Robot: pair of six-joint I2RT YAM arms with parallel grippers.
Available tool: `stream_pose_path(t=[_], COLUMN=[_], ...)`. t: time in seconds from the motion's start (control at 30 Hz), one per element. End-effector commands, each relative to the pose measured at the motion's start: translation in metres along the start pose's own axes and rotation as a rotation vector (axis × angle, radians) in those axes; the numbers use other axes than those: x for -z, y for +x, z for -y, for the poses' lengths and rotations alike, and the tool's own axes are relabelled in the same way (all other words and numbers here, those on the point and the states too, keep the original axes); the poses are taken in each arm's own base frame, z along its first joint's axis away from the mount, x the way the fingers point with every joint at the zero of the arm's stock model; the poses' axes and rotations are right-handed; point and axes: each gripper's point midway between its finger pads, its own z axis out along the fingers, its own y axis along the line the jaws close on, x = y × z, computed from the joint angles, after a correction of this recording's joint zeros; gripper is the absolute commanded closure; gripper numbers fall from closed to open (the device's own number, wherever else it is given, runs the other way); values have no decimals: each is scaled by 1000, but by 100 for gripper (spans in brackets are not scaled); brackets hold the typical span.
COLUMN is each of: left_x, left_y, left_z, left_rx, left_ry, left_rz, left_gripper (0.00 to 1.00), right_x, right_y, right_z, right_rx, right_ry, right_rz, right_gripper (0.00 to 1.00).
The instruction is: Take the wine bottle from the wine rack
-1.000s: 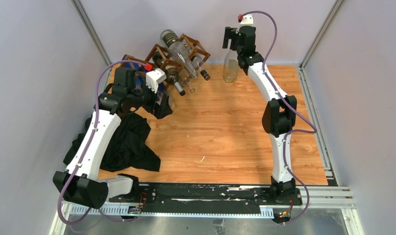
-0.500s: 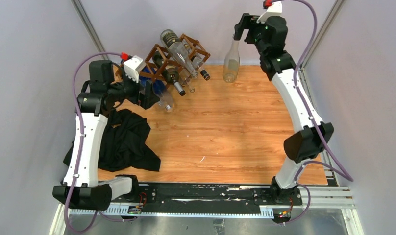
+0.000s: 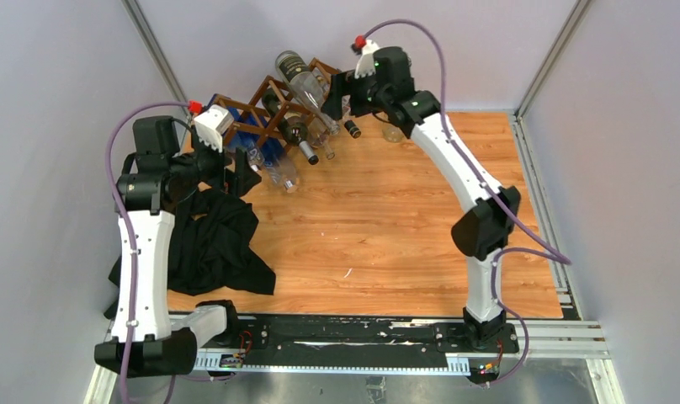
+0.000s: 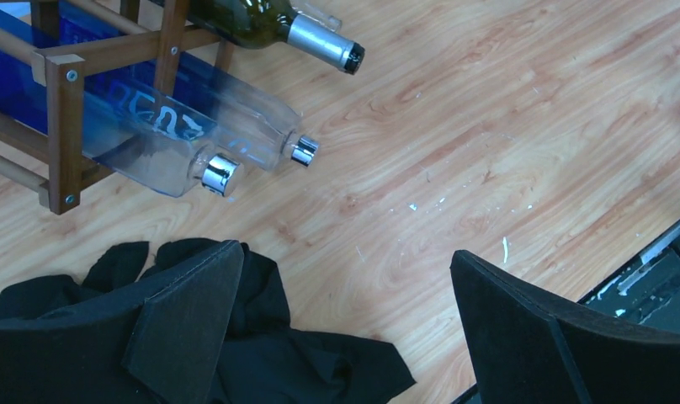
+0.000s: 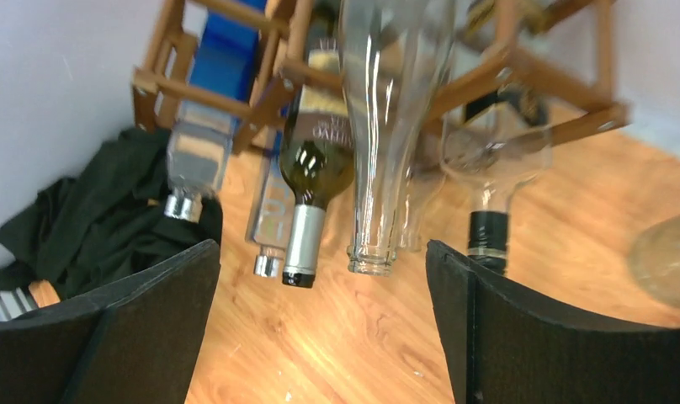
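The dark wooden wine rack [image 3: 254, 105] stands at the table's back left and holds several bottles, necks pointing forward. A dark green wine bottle [image 5: 316, 172] with a silver foil neck lies in it between a clear bottle [image 5: 379, 126] and a blue one [image 5: 223, 67]. My right gripper [image 5: 321, 251] is open and empty just in front of the bottle necks; in the top view it [image 3: 341, 93] hovers at the rack's right end. My left gripper [image 4: 347, 261] is open and empty, over the table in front of the rack's left end [image 4: 63, 126].
A black cloth [image 3: 210, 244] lies crumpled at the left, under the left gripper. A clear bottle [image 3: 393, 132] stands on the wooden table right of the rack, partly hidden by the right arm. Grey walls close in behind the rack.
My right gripper has left the standing clear bottle and swung left to the rack's right end. My left gripper has shifted slightly to the left.
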Motion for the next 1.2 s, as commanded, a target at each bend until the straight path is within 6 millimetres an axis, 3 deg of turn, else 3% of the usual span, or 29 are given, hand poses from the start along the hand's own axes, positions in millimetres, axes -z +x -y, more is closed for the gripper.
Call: stream_pose_path(t=[0.0, 0.47, 0.8, 1.0, 1.17], left_x=[13, 0, -6, -11, -13], left_y=[6, 6, 5, 7, 12], left_z=[12, 15, 13, 12, 11], left_rx=[-42, -43, -51, -42, -45], left_ry=[12, 96, 119, 137, 140], left_rz=[12, 1, -6, -18, -27], left_gripper=[0, 0, 0, 0, 0], right_x=[-22, -84, -111, -118, -119], right_y=[45, 95, 97, 94, 88], right_z=[-7, 9, 18, 23, 19], right_rx=[-61, -109, -196, -267, -304], right_ry=[-77, -131, -212, -266, -323], right_rz=[-155, -239, -189, -156, -137], right_gripper=[5, 6, 13, 26, 28])
